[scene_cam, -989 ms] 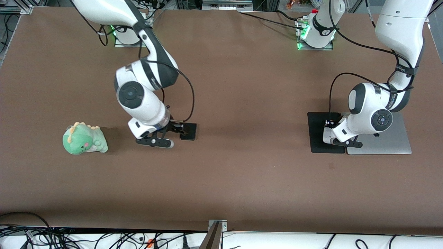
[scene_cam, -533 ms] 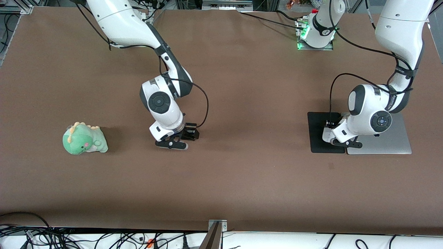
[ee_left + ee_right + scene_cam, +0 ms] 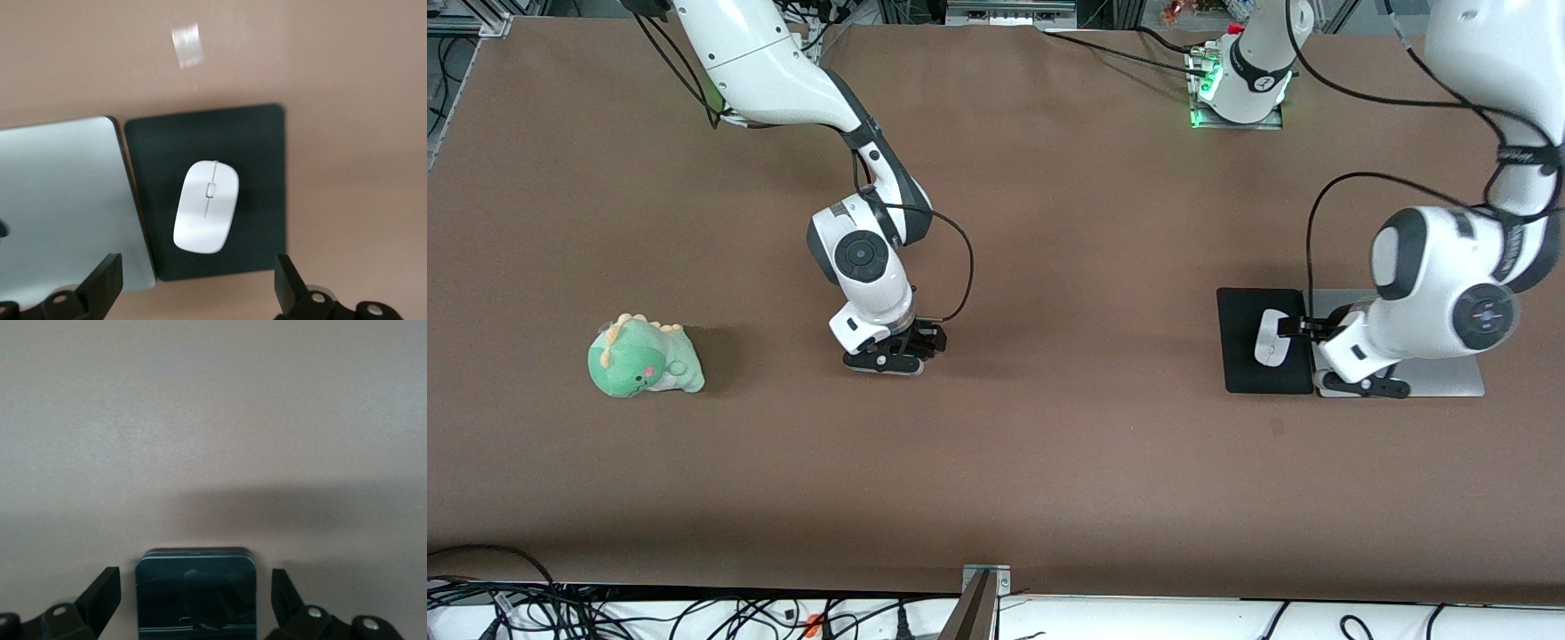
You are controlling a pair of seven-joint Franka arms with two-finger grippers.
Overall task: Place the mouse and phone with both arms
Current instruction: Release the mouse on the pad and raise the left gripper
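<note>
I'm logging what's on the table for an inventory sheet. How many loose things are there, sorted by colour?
White: 1, the mouse
Black: 2, the phone and the mouse pad
Silver: 1, the laptop
Green: 1, the dinosaur plush
Total: 5

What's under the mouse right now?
The mouse lies flat on the black mouse pad, beside a silver slab. The pad's patch directly beneath it is covered. The left gripper is open above it.
</note>
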